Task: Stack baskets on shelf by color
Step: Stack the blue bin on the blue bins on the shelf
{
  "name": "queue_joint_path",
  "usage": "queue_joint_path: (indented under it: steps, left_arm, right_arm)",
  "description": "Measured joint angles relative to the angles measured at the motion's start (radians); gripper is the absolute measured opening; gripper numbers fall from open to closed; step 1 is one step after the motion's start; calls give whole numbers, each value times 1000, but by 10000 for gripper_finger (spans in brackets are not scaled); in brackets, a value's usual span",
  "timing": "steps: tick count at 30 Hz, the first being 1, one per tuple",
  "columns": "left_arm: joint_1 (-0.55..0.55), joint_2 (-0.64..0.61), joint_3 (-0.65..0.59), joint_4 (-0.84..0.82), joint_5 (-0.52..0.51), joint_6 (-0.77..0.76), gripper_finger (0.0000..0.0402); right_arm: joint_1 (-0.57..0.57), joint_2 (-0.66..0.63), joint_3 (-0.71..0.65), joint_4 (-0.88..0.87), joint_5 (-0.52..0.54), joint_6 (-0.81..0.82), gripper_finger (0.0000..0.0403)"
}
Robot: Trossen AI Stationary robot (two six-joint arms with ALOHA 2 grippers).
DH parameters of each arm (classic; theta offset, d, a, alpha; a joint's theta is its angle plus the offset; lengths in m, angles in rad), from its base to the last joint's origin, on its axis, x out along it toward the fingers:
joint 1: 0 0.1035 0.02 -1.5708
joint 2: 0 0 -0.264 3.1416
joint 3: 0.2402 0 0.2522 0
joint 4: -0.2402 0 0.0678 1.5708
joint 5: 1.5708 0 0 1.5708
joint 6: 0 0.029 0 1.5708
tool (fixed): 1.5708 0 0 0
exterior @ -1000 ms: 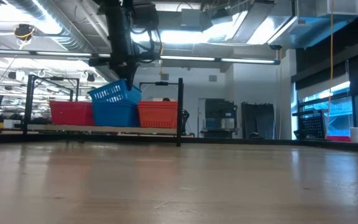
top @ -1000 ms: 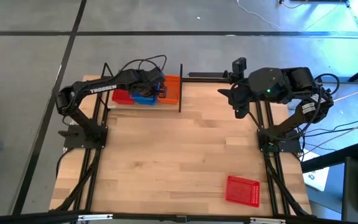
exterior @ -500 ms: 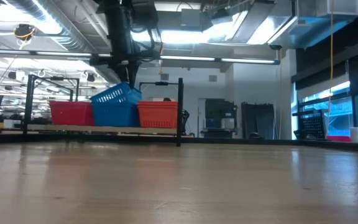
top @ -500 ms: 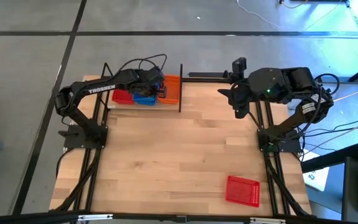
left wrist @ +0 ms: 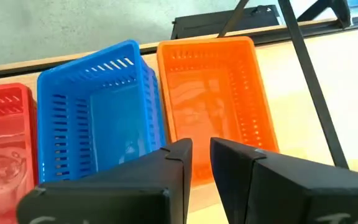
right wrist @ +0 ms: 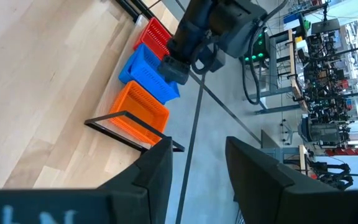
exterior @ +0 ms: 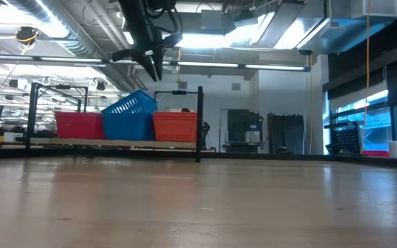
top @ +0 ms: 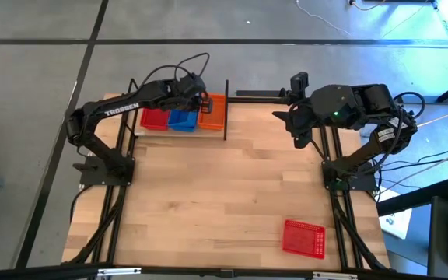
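Note:
On the shelf (exterior: 116, 142) at the table's far left stand a red basket (exterior: 78, 125), a blue basket (exterior: 129, 127) and an orange basket (exterior: 175, 127) side by side. A second blue basket (exterior: 131, 103) lies tilted in the lower blue one, its end nearer the orange basket raised. My left gripper (exterior: 150, 67) hangs above it, clear of it, open by a narrow gap (left wrist: 201, 152) with nothing between the fingers. Another red basket (top: 303, 237) stands upright near the table's near right corner. My right gripper (right wrist: 197, 168) waits open, raised at the far right.
Black upright posts (exterior: 200, 124) and rods frame the shelf at its right end and back. The wide middle of the wooden tabletop (top: 224, 187) lies between the shelf and the lone red basket.
My left gripper has let go of the upper blue basket and risen straight up, clear of it. The basket stays tilted in the lower blue one, barely settled. The right arm has kept still.

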State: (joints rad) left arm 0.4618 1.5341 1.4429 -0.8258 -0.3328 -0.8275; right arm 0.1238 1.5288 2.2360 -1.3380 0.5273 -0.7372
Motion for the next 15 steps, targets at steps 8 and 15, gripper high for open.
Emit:
queue_joint_path:
  steps: [8, 15]
  left_arm:
    - [3, 34, 0, -42, -33, 9, 47]
    - [5, 97, -1, -84, -47, 34, 43]
  right_arm:
    - [0, 0, 0, 0, -1, 0, 152]
    - [0, 0, 0, 0, -6, 0, 152]
